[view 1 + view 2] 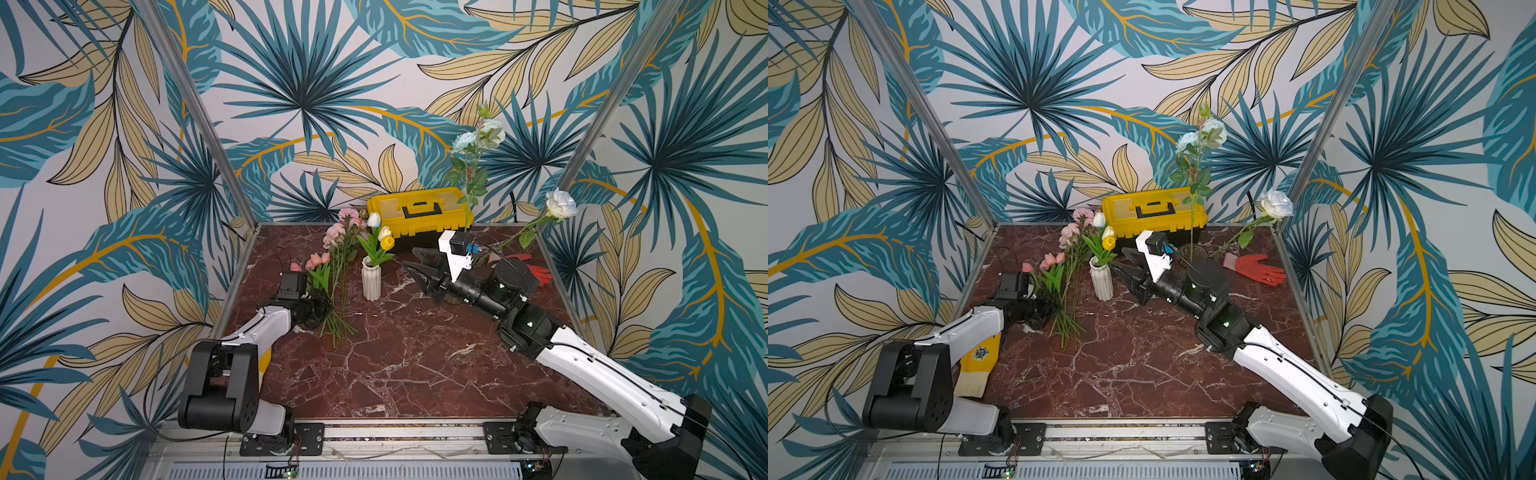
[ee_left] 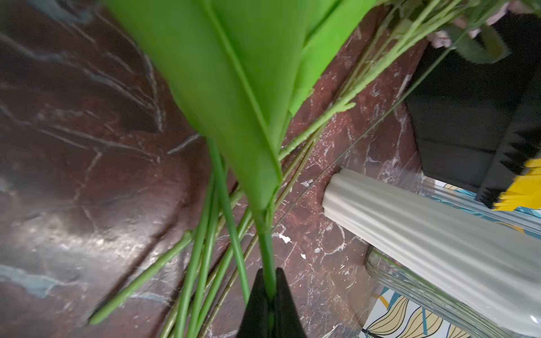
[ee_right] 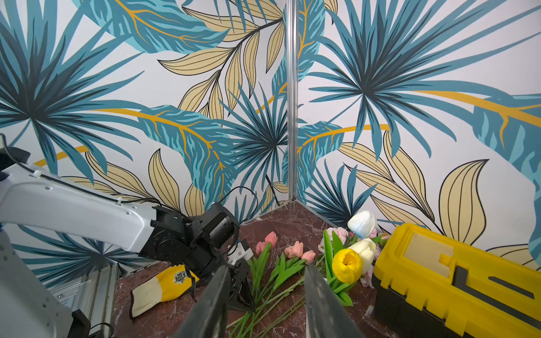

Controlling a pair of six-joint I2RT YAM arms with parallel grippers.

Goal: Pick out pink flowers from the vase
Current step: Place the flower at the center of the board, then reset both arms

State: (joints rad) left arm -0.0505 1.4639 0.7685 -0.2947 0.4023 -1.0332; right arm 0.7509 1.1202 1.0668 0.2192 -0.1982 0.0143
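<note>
Surface: red-brown marble tabletop [image 1: 415, 365] filled the lower middle of both top views, closed in by leaf-print wallpaper at the back, left and right.
Pink flowers: pink flowers [image 1: 334, 237] lay flat on the marble left of centre. Their heads pointed to the back edge and their stems fanned toward the front.
Pink tulips: pink tulips [image 1: 318, 262] rose tilted above the lying stems, at their left.
Left gripper: left gripper [image 2: 270, 288] had its jaws closed on the tulips' green stem, below a broad leaf.
White vase: white vase [image 1: 371, 282] stood upright at centre, just right of the lying stems, holding yellow and white tulips [image 1: 384, 239].
Right gripper: right gripper [image 1: 409, 258] sat right of the white vase, jaws parted and holding nothing.
Glass vase: glass vase [image 1: 1192, 251] stood behind the right arm, holding pale blue flowers [image 1: 478, 137] and a white rose [image 1: 561, 203] that leaned toward the right post.
Edges: yellow toolbox [image 1: 419, 210] sat at the back edge, red glove [image 1: 1254, 268] near the right edge, yellow glove [image 1: 978, 361] at the left edge.
Open room: bare marble spread across the lower half, between the two arms.
</note>
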